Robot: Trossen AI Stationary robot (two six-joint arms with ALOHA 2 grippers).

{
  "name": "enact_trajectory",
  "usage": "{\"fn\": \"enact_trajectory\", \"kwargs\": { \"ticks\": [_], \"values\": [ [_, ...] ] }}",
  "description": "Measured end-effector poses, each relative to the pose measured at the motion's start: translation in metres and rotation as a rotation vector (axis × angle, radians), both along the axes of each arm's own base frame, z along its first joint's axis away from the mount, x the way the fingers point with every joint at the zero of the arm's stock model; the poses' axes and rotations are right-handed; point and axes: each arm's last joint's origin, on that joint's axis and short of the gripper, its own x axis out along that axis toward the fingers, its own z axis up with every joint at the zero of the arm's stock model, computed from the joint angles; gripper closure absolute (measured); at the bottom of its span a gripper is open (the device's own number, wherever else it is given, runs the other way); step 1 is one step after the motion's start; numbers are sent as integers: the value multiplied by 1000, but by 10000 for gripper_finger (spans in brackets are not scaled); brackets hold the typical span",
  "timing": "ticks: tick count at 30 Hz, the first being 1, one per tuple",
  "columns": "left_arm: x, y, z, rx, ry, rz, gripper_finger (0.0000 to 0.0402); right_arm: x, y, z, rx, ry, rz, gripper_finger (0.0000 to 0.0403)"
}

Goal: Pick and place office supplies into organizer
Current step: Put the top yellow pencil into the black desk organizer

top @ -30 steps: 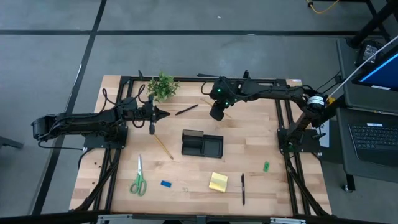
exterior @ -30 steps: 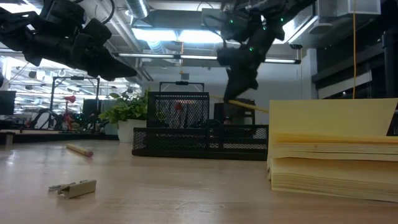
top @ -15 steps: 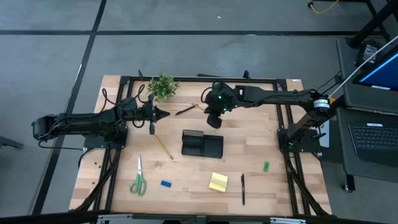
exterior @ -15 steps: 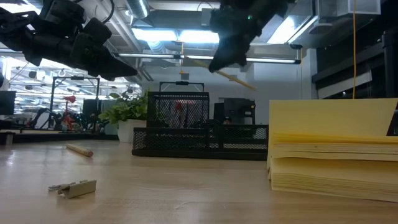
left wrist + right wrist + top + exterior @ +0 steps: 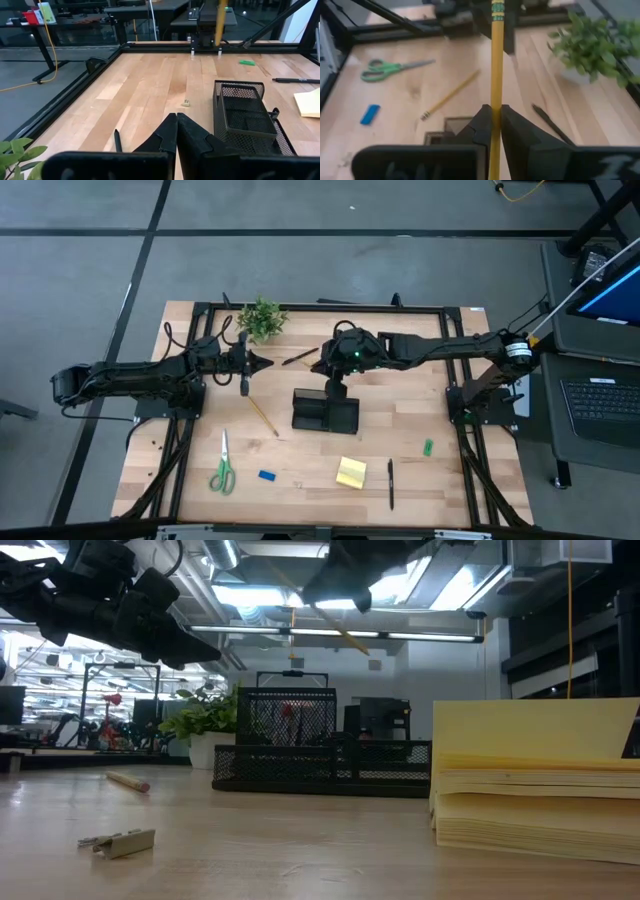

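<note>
My right gripper (image 5: 335,386) hangs above the far side of the black mesh organizer (image 5: 325,412), shut on a yellow pencil (image 5: 495,60). In the low view that pencil (image 5: 348,638) slants out below the gripper (image 5: 338,585), high over the organizer (image 5: 320,752). My left gripper (image 5: 266,363) waits shut at the far left, holding nothing, its fingertips (image 5: 176,127) together. On the table lie a second pencil (image 5: 262,416), green scissors (image 5: 222,465), a blue block (image 5: 266,475), a yellow sticky pad (image 5: 351,472), two black pens (image 5: 390,483) (image 5: 300,356) and a green piece (image 5: 427,447). My right gripper pinches the pencil's shaft (image 5: 495,111) between its two fingers (image 5: 481,125), partway along its length. The green-banded end (image 5: 496,7) sticks out well beyond the fingertips; the other end runs back between the fingers. The pencil is lifted clear and slanted, over the organizer.
A small leafy plant (image 5: 262,318) stands at the far edge, left of the middle. Black frame rails (image 5: 300,305) run round the tabletop. A tiny metal piece (image 5: 185,103) lies on the bare wood beyond the organizer.
My right gripper has risen and swung from the table's far side toward the near edge and a little left, ending over the organizer, turning as it went. The pencil has gone with it, lifted higher and still slanted.
</note>
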Motion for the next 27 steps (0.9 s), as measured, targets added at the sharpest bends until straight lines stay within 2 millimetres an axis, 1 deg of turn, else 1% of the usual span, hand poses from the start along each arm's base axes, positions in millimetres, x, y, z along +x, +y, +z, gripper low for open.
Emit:
{"fn": "enact_trajectory", "kwargs": {
  "ticks": [3,7,11,16,23,27],
  "values": [
    [0,0,0,0,0,0,399,2,8,3,-2,-35,21,366],
    [0,0,0,-5,-1,0,396,5,18,4,-11,-98,53,379],
    [0,0,0,-7,-1,0,394,6,25,-8,-13,-173,73,378],
    [0,0,0,-7,-1,-1,396,4,25,-25,-1,-235,64,362],
    [0,0,0,-7,-2,-1,397,-1,27,-40,-32,-363,79,379],
    [0,0,0,-7,-1,-1,396,-6,29,-46,-54,-458,93,372]
  ]
}}
